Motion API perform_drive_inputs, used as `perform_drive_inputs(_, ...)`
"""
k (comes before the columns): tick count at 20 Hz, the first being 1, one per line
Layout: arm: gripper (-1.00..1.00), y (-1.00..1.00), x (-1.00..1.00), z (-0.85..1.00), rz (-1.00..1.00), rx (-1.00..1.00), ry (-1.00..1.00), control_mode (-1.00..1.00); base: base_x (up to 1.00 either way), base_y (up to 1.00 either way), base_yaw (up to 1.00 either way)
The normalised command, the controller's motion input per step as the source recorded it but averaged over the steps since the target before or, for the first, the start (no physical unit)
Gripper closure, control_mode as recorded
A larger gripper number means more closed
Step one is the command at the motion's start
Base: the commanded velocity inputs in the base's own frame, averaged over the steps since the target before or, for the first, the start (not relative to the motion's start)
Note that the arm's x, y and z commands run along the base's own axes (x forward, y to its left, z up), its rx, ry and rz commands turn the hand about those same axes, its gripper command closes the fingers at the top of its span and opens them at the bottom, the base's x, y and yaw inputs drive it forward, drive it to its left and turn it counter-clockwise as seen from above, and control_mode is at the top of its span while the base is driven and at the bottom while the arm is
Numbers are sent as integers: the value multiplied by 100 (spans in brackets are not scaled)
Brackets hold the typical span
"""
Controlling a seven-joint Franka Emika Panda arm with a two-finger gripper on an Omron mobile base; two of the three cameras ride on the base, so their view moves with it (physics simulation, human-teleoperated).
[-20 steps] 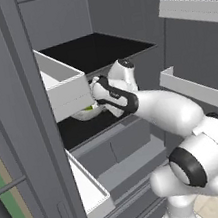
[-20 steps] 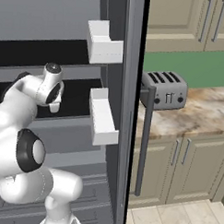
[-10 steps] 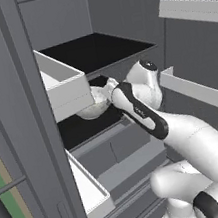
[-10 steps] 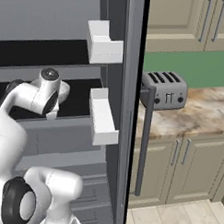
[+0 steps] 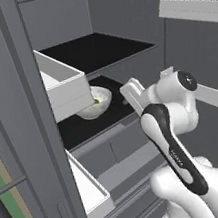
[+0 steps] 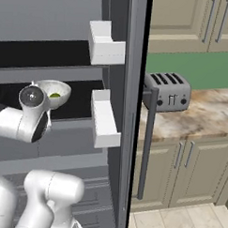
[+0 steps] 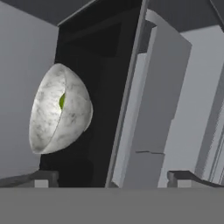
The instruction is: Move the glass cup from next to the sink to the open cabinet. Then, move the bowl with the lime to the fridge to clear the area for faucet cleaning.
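The white-grey marbled bowl rests on a black shelf inside the open dark grey fridge, with the green lime in it. My gripper is open and empty, a short way in front of the bowl and to its right. In the hand view the bowl lies ahead with the lime peeking over its rim, and the gripper has its fingertips spread wide, apart from the bowl. From the right base the bowl shows just behind my wrist. The glass cup, sink, open cabinet and faucet are out of view.
A white bin juts out just left of and above the bowl. Closed drawers sit below the shelf. Door bins hang on the fridge door. A toaster stands on the marble counter to the right.
The gripper has opened and let go of the bowl, then drawn back a little. The bowl with the lime stays on the shelf.
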Motion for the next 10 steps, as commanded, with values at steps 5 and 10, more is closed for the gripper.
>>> perform_drive_inputs(5,-100,-43,-100,-97,0,-9,-3,-100,0,0,0)
perform_drive_inputs(10,-100,-61,-100,-98,0,-5,-9,-100,0,0,0)
